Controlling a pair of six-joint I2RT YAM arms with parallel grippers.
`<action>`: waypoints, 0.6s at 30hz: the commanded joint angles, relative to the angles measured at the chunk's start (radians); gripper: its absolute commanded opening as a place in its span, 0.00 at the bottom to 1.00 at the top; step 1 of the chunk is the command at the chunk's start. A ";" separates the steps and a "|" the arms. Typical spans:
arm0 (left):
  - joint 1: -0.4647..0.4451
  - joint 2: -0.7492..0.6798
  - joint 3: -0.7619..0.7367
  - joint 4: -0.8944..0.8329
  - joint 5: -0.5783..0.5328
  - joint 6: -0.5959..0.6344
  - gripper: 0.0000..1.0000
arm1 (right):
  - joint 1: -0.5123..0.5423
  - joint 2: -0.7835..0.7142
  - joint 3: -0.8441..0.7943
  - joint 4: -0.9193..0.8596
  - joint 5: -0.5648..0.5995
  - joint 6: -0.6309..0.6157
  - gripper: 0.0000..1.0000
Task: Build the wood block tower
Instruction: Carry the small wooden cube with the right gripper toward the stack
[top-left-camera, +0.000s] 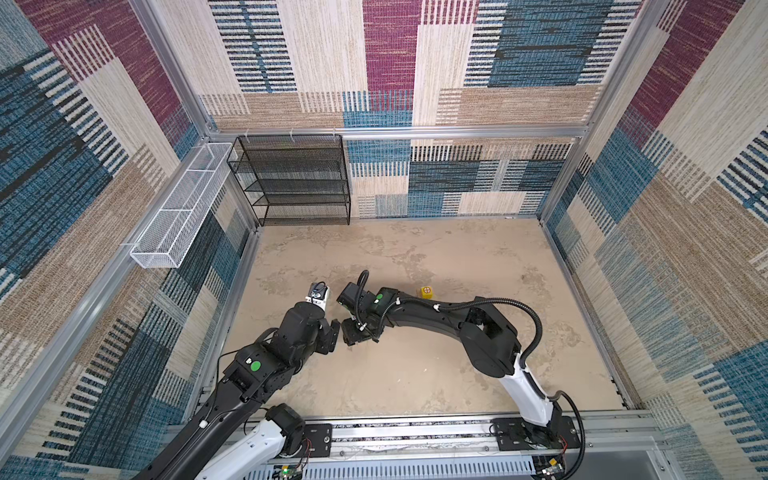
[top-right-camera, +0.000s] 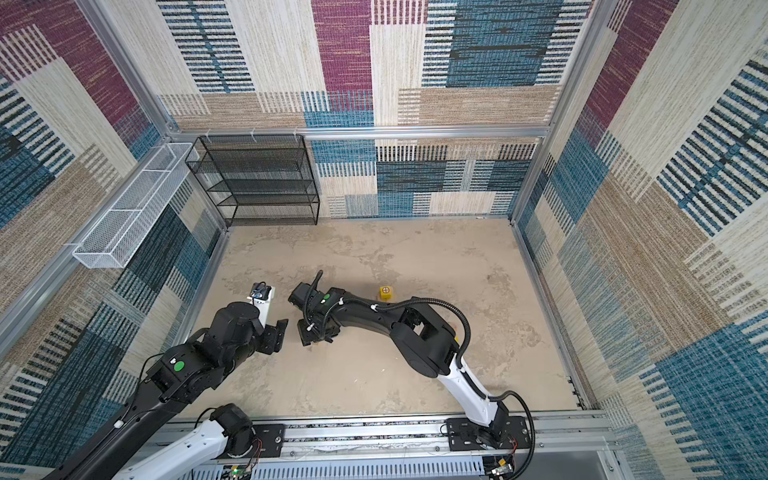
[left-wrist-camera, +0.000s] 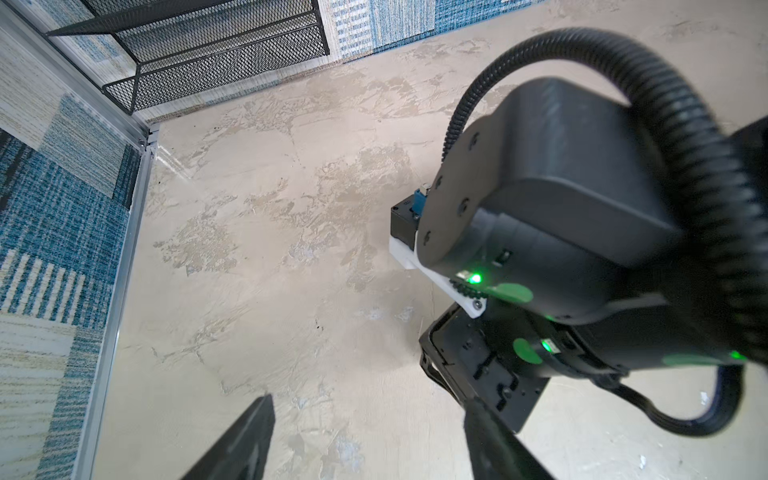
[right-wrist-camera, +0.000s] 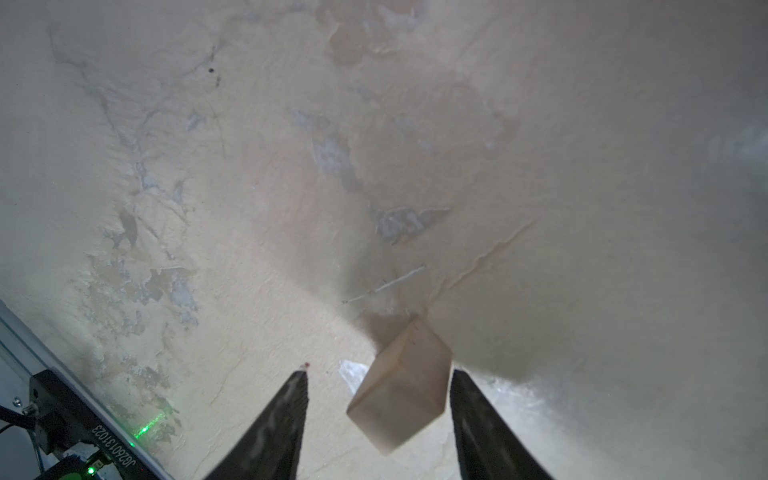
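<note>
Left jaws: apart, empty. Right jaws: apart too. The small tan wood cube (right-wrist-camera: 401, 386) sits between them on the tabletop (top-left-camera: 415, 374). Looks like the grabbing step — next they must squeeze it squarely, then lift.

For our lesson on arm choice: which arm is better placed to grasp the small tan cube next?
The right. Its wrist view shows the tan cube between the right hand's open fingers, close to one. The left hand is open over bare table, with no block between its fingers.
</note>
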 joint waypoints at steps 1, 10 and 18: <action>0.001 -0.004 -0.001 0.007 0.000 0.015 0.76 | 0.001 0.006 0.005 0.007 0.008 0.029 0.52; 0.000 -0.003 -0.002 0.010 -0.001 0.019 0.77 | 0.000 -0.056 -0.091 0.020 0.029 0.025 0.27; 0.000 -0.006 -0.003 0.009 -0.005 0.016 0.77 | -0.003 -0.163 -0.302 0.259 -0.206 -0.008 0.08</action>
